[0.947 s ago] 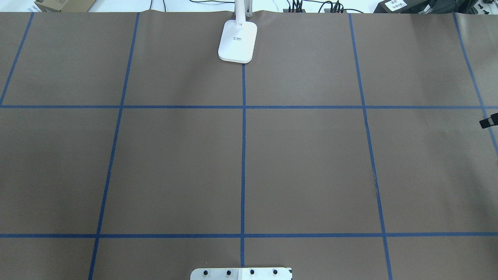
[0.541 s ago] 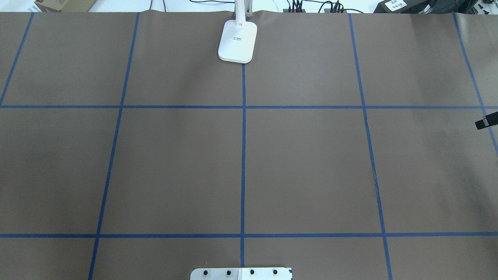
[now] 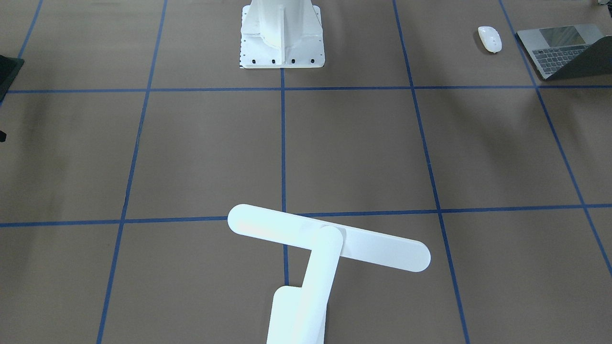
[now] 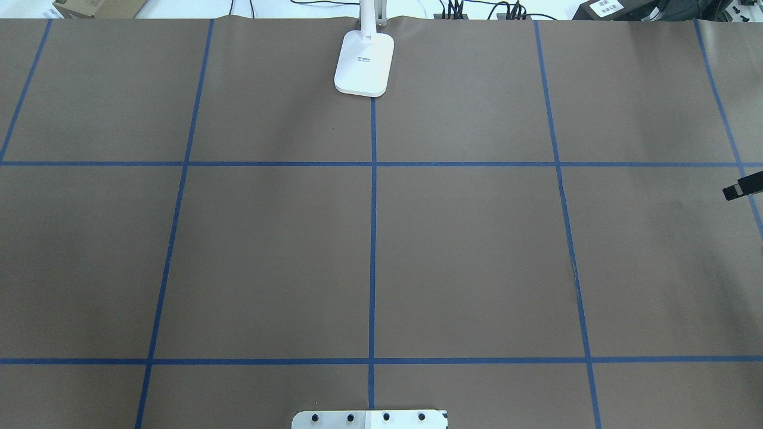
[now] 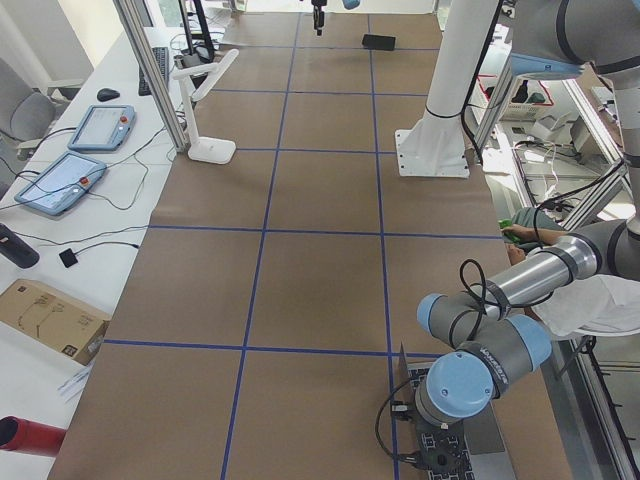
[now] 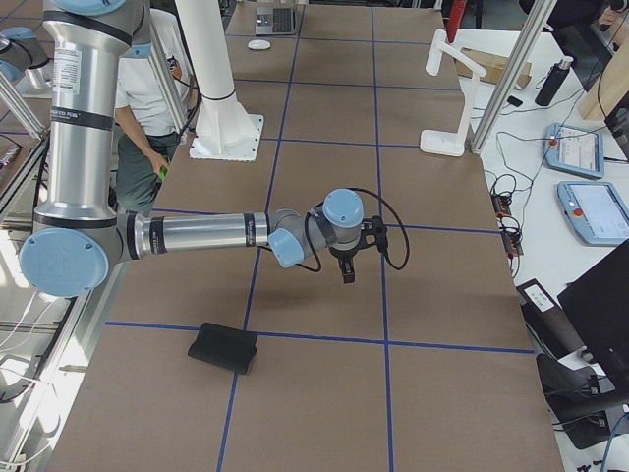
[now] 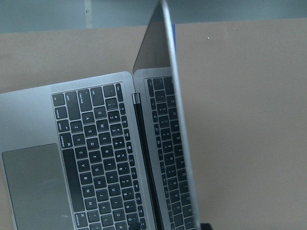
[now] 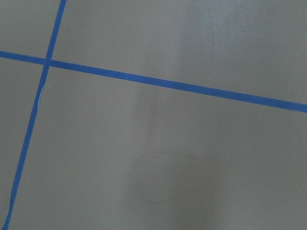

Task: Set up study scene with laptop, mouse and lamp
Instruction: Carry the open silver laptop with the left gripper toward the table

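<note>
Two arms are out over the bench point(image 4: 465, 250). The left gripper point(image 5: 437, 458) hangs over the laptop point(image 3: 557, 52), which sits open at the robot's left end of the bench, lid raised, keys and trackpad showing. Jaws apart or together? Cannot tell. The mouse point(image 3: 490, 39) lies just beside the laptop on the side toward the white pedestal point(image 3: 282, 38), not touching it. The right gripper point(image 6: 345, 273) points down above bare bench, near the black mat point(image 6: 224, 347). Only a sliver of it shows from overhead, so its state cannot be told either. The lamp point(image 4: 365, 62) stands upright at the far edge, in line with the pedestal.
</note>
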`<state>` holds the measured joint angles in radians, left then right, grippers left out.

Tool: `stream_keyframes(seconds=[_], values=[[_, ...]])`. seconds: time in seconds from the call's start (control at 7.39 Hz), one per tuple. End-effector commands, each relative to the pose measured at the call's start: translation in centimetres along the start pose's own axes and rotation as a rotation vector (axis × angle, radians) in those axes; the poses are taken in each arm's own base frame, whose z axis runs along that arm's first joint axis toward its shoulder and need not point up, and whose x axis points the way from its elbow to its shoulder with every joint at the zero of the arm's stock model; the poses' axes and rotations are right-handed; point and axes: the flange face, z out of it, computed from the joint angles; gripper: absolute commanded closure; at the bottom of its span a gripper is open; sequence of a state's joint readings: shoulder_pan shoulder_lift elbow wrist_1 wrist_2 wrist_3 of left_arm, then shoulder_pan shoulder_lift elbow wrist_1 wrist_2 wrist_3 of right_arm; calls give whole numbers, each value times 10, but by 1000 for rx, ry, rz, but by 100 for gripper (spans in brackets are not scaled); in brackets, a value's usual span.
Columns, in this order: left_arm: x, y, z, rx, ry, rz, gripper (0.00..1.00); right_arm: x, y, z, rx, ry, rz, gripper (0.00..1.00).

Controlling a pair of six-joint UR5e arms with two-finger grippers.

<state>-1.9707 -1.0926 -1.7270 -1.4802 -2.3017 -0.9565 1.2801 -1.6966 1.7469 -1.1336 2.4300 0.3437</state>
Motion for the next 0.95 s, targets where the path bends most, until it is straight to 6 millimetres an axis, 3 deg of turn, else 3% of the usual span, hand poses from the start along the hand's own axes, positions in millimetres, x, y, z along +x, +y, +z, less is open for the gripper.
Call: stream_keyframes(seconds=[0.0,0.27,0.41,0.54,0.68,0.81], values=[[19,4,-12,-25,13,6,100,-1,0,0,1,0,0,1],[62,15,-45,-49,34,79,100,-3,-4,0,4,1,-7,1],[101,20,-73,-45,39,94,100,-5,-5,3,6,23,-17,1],[148,40,-93,-53,47,153,100,-6,-6,6,9,44,-22,1],[182,61,-101,-66,61,206,100,-6,-8,6,16,59,-26,1],[231,95,-115,-70,73,276,100,-8,-10,1,38,91,-36,1]])
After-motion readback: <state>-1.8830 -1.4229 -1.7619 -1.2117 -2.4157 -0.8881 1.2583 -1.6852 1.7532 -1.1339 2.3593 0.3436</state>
